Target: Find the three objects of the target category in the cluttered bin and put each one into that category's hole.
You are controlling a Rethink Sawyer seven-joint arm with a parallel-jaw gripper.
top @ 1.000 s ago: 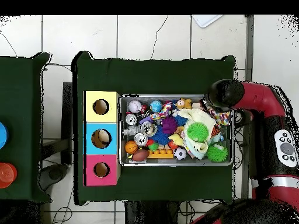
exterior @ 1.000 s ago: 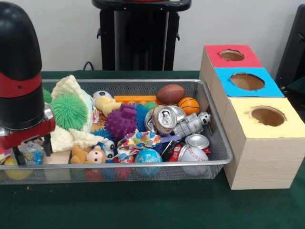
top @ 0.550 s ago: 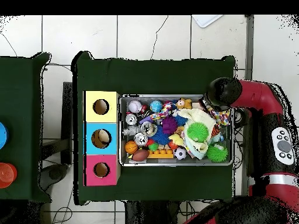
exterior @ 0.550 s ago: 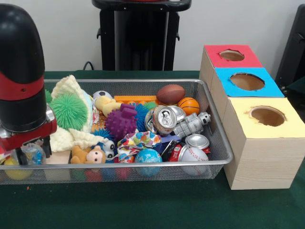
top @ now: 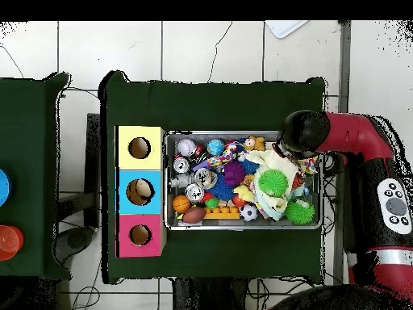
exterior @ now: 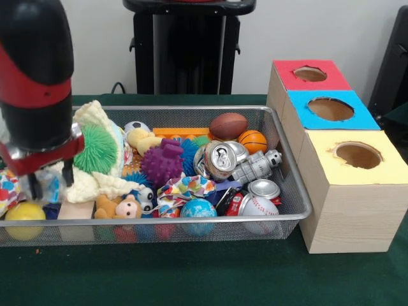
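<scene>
Three holes; perhaps three cans

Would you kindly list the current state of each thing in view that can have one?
Silver wire mesh bin: full of clutter.
Crushed silver drink can: lying on its side, dented.
Yellow-topped wooden box: hole open.
Blue-topped wooden box: hole open.
Red-topped wooden box: hole open.
Black pincer: low at the bin's end, grip unclear.

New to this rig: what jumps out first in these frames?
The red and black arm fills the front view's left side, its gripper down in that end of the bin. The wire bin is crammed with toys: a purple spiky ball mid-bin, crushed cans toward the boxes. Beside it stand three boxes with holes, topped red, blue and yellow.
</scene>
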